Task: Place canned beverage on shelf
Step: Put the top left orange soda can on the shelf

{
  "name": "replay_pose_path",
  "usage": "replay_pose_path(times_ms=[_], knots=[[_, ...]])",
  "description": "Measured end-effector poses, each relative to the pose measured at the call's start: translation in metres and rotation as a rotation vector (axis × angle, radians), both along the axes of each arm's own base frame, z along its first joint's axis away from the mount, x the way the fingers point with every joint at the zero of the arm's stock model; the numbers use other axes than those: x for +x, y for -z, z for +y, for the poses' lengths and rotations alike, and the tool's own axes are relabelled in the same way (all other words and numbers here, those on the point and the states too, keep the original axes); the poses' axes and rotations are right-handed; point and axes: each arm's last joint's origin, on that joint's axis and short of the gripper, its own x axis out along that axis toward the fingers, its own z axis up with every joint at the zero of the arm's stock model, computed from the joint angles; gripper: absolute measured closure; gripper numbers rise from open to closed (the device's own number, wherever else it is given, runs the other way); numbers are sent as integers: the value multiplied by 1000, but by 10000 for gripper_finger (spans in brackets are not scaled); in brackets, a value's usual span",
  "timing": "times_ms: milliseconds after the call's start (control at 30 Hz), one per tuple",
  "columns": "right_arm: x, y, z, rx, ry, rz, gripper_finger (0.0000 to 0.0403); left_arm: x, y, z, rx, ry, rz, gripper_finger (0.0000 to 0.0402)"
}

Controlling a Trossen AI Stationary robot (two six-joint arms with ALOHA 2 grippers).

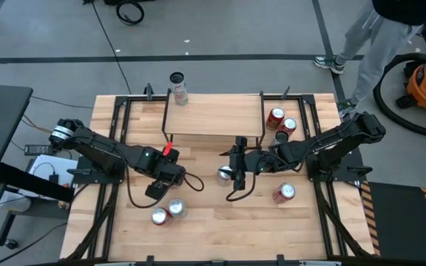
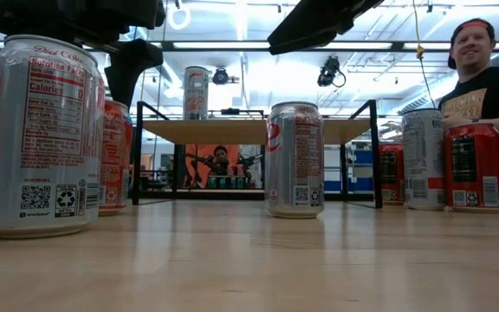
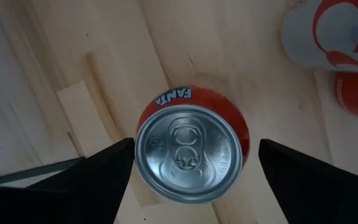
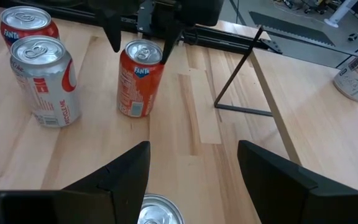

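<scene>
On the wooden table [image 1: 220, 222], the left gripper [image 1: 170, 174] hangs straight over an upright orange Fanta can [image 3: 191, 149], its two dark fingers [image 3: 98, 177] spread wide to either side of the can's top and clear of it, holding nothing. The right wrist view shows the same can [image 4: 135, 78] standing just in front of the shelf's black leg [image 4: 235, 74], with that gripper poised above its lid. Near it stand a silver Diet Coke can [image 4: 45, 81] and a second Fanta can [image 4: 27, 25], close together. The right gripper [image 1: 231, 171] is near the table's middle, just in front of the shelf [image 1: 213, 114], directly above a silver can [image 4: 160, 211]; its fingers [image 4: 114, 177] are parted and hover clear above the can's top. One pale can [image 1: 177, 89] already stands on the shelf at its back left corner. Two red cans [image 1: 281, 122] sit on the table right of the shelf, and another red can [image 1: 284, 193] lies nearer the front right. A person [image 2: 483, 78] in a dark shirt and red cap shows beyond the table in the low view.
</scene>
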Motion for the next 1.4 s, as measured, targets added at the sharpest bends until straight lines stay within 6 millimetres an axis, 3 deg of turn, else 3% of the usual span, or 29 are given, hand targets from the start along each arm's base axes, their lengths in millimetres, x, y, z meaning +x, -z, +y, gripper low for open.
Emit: replay_pose_path(times_ms=[367, 567, 733, 833, 1167, 1400], knots=[[0, 0, 0, -3, -2, 1, 151, -4, 15, -2, 18, -35, 7, 64], [0, 0, -2, -3, 4, 1, 151, -3, 15, 2, -27, -322, -38, 101], [0, 0, -2, 3, 7, -1, 151, -2, 15, 3, -66, -673, -113, 107], [0, 0, -1, 4, 6, -1, 151, -3, 15, 4, -74, -792, -138, 108], [3, -2, -8, -10, -16, -14, 151, 1, 16, 7, -99, -767, -135, 36], [4, -2, -10, 1, -23, -13, 151, 4, 11, 8, -99, -683, -133, 26]])
